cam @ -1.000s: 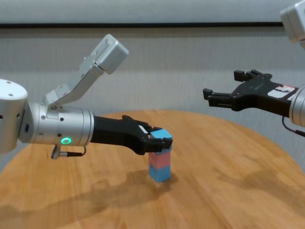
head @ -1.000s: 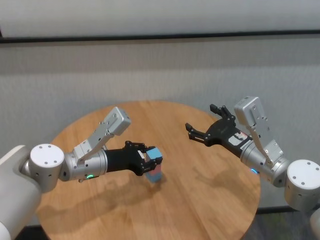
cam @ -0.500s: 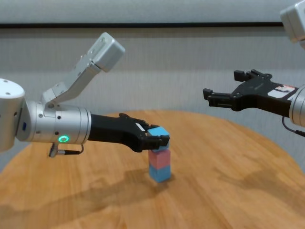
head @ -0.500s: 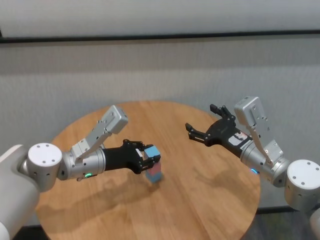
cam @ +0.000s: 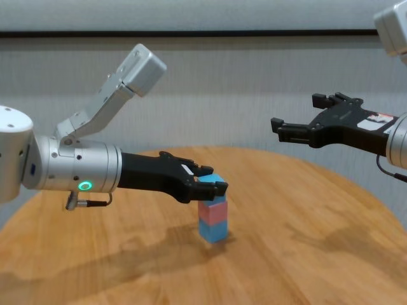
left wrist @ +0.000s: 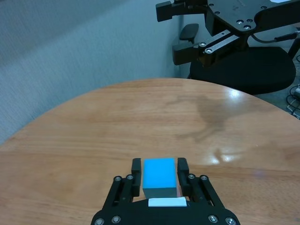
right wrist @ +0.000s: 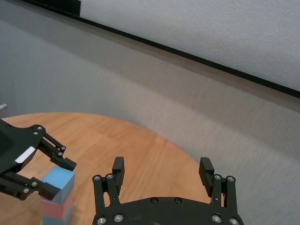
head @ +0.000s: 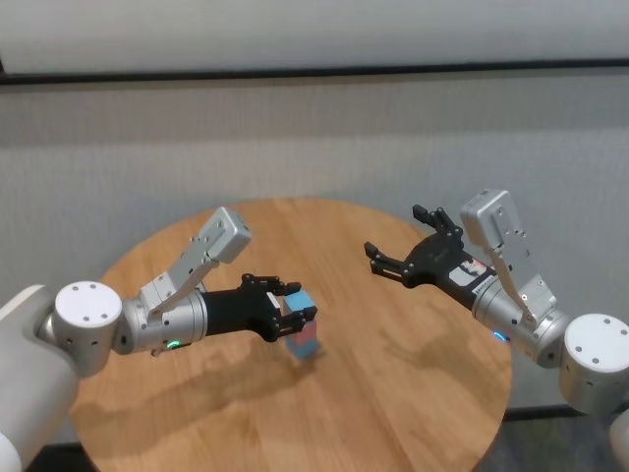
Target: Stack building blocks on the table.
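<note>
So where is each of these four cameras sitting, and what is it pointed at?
Head view: high up, looking down on the round table, both arms and the block stack.
Chest view: lower, level with the stack; left end effector at the top block, right end effector raised.
Left wrist view: behind its own fingers, which flank the top blue block.
Right wrist view: behind its own spread fingers, facing the wall.
Both wrist views also catch the other arm.

The block stack [cam: 212, 216] stands mid-table with the left gripper [cam: 206, 181] astride its top cube, blocking approach from the robot's left, while bare table [cam: 305, 254] lies open beneath the raised right gripper [cam: 299, 121].
</note>
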Controlling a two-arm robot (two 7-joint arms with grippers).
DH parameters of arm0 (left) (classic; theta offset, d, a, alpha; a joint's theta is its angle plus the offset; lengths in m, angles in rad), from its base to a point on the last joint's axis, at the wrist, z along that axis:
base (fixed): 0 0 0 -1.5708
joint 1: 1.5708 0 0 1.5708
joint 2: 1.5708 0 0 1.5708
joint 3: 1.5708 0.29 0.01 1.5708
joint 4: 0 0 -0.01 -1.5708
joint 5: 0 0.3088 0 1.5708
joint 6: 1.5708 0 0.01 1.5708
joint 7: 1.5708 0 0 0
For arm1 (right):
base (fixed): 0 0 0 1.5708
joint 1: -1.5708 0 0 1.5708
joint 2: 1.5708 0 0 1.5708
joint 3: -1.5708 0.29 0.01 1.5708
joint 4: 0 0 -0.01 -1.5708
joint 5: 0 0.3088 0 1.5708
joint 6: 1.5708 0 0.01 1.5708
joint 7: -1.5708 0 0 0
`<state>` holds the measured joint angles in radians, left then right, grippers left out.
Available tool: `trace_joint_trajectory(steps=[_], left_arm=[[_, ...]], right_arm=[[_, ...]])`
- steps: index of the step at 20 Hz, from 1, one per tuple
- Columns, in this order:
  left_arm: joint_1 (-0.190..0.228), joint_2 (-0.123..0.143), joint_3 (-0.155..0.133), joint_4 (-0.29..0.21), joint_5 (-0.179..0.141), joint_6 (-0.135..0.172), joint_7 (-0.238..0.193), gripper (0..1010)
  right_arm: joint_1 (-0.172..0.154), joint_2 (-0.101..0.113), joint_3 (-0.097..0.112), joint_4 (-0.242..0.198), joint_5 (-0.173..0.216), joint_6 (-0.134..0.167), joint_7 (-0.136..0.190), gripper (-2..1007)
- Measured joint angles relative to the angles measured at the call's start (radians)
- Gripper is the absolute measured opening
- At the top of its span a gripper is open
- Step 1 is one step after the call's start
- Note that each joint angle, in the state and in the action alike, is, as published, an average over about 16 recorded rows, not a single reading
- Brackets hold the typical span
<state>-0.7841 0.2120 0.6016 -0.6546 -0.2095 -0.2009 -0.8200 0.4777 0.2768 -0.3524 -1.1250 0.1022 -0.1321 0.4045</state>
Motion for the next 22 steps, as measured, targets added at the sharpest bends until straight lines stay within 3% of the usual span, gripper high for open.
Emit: trace_joint_trajectory(steps=[6, 11, 16, 22], left_arm=[[0.002, 0.000, -0.004, -0.003, 0.001, -0.003, -0.002, 675], [0.015, 0.011, -0.008, -0.037, -0.002, 0.006, 0.003, 840], [0.037, 0.033, -0.019, -0.090, -0.012, 0.018, 0.017, 948], [0.071, 0.072, -0.041, -0.167, -0.030, 0.037, 0.047, 999]], right_arm=[[0.000, 0.000, 0.000, 0.000, 0.000, 0.000, 0.000, 1005], [0.000, 0.000, 0.000, 0.000, 0.000, 0.000, 0.000, 1005], [0.000, 0.000, 0.000, 0.000, 0.000, 0.000, 0.000, 1005], [0.000, 0.000, 0.000, 0.000, 0.000, 0.000, 0.000, 1005]])
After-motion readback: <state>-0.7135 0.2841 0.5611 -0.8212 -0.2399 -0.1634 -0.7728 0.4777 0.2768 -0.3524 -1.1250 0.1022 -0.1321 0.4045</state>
